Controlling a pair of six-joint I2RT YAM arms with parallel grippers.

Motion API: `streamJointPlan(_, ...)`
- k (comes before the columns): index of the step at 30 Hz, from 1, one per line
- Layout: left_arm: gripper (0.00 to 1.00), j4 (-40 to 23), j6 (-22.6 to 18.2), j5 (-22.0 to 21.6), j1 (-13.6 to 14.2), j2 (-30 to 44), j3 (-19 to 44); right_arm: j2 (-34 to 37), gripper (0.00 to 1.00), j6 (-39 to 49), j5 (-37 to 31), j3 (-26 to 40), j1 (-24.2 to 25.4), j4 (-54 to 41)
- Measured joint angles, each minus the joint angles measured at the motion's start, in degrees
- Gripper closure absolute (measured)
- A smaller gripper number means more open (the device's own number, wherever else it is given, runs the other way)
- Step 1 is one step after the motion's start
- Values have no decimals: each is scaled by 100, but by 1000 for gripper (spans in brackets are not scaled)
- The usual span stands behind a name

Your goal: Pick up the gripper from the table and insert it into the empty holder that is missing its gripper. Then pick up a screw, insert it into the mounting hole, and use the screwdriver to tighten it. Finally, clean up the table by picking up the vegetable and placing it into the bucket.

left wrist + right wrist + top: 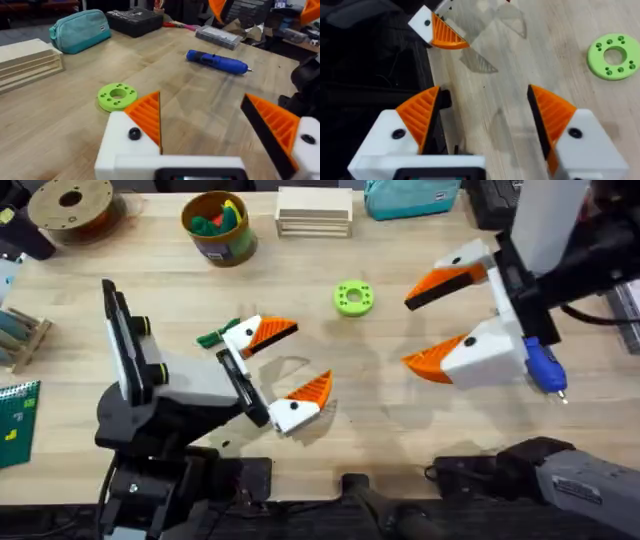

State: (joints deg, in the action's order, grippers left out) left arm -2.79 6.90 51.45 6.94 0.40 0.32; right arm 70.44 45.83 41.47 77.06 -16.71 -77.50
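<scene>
My left gripper (312, 352) stands open low over the table's middle, nothing between its fingers. Each of its white holders (290, 413) carries an orange ribbed gripper wedge (312, 388); in the left wrist view a dark screw head (134, 133) sits in one holder's mounting hole. The dark green vegetable (213, 337) lies just left of the far finger, partly hidden by it. My right gripper (406, 332) hangs open to the right, both wedges mounted. The blue screwdriver (545, 368) lies behind it near the right edge (217, 60). The bucket (218, 225) stands at the back.
A bright green ring (352, 298) lies between the two grippers. A slatted wooden box (314, 210) and a teal pouch (410, 195) stand at the back, a brown spool (70, 205) at the back left. Small items sit along the left edge.
</scene>
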Motion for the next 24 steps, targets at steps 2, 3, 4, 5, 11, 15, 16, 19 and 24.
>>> streamJointPlan(2, 15, 0, -2, -1, 0, 0, 0, 70, 10, 54, 0, 0, 2, -23)
streamJointPlan(3, 15, 0, 0, -1, 0, 0, 0, 99, 10, 76, 0, 0, 1, -37)
streamJointPlan(4, 16, 0, -1, -1, 0, 1, 0, 120, 10, 91, 0, 0, 1, -40)
streamJointPlan(5, 15, 0, -2, 0, 0, 0, 0, 132, 10, 99, 0, -2, 0, -40)
streamJointPlan(11, 136, 0, -7, 1, 0, 0, 0, 130, 10, 115, 15, -4, 2, -49)
streamJointPlan(15, 677, 1, -22, 1, 0, 0, 0, 130, 10, 117, 17, -4, 1, -49)
streamJointPlan(16, 821, 2, -40, 1, 0, 0, 0, 130, 10, 117, 17, -4, 2, -47)
streamJointPlan(19, 987, 2, -48, 0, 0, 0, 0, 130, 10, 117, 17, -4, 2, -47)
streamJointPlan(24, 996, 1, -44, 1, 0, 0, 0, 130, 10, 117, 17, -4, 2, -45)
